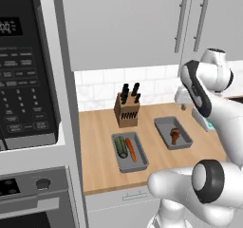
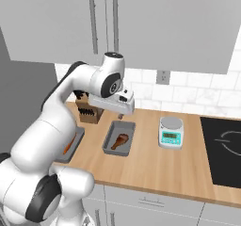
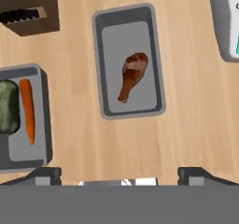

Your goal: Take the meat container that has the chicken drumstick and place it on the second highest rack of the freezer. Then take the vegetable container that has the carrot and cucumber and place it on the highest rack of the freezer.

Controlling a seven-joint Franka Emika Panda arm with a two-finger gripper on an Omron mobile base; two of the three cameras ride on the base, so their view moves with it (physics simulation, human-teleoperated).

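Chicken drumstick point(image 3: 132, 76) lay in the middle of its grey meat container point(image 3: 158, 55), thick end toward the wall and bone end toward the near edge of the wooden counter point(image 3: 191, 120). That tray sat flat on the counter, well apart from everything around it. I hung my claw point(image 3: 119, 174) above it with nothing between the fingertips point(image 3: 44, 175), which stood spread wide, one to each side of the tray's near end in my hand view.

To the left lay the vegetable container point(image 1: 138, 164), also flat on the counter, with the cucumber point(image 1: 121, 146) on its left side and the carrot point(image 1: 130, 149) just beside it on the right. Behind that tray, near the tiled wall, stood a wooden knife block point(image 1: 126, 110) with dark handles sticking up. To the right of the meat tray sat a small kitchen scale point(image 2: 170, 132), and farther right a black cooktop point(image 2: 221, 147). Grey wall cabinets point(image 2: 141, 22) hung overhead.
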